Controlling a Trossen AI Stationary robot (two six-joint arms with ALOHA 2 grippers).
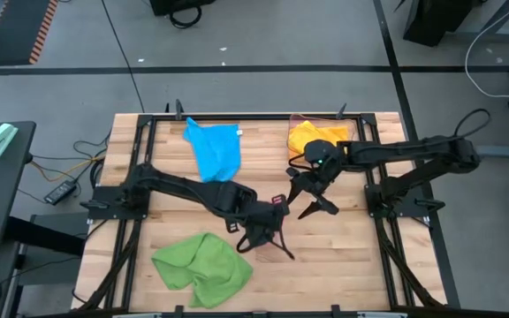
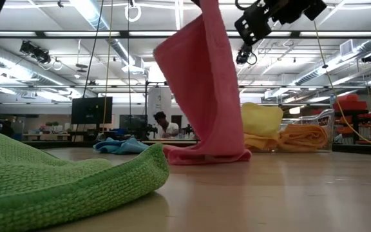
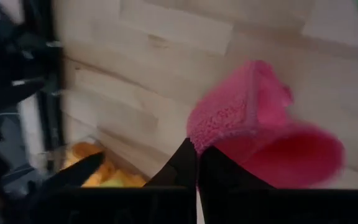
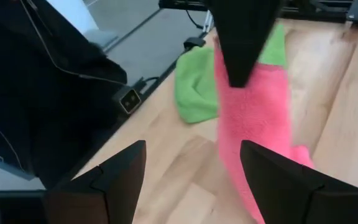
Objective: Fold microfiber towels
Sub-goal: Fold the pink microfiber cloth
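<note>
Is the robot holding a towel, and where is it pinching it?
Yes. The left gripper is shut on the pink towel, pinching its top edge so it hangs down to the table. The right gripper is open, holding nothing.

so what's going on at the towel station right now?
The left gripper is shut on a pink towel and holds it up, with the towel's lower end resting on the table. The right gripper is open and faces the hanging towel, gripping nothing. A green towel lies crumpled near the front of the table, a blue towel at the back, and yellow and orange towels are stacked at the back right.
</note>
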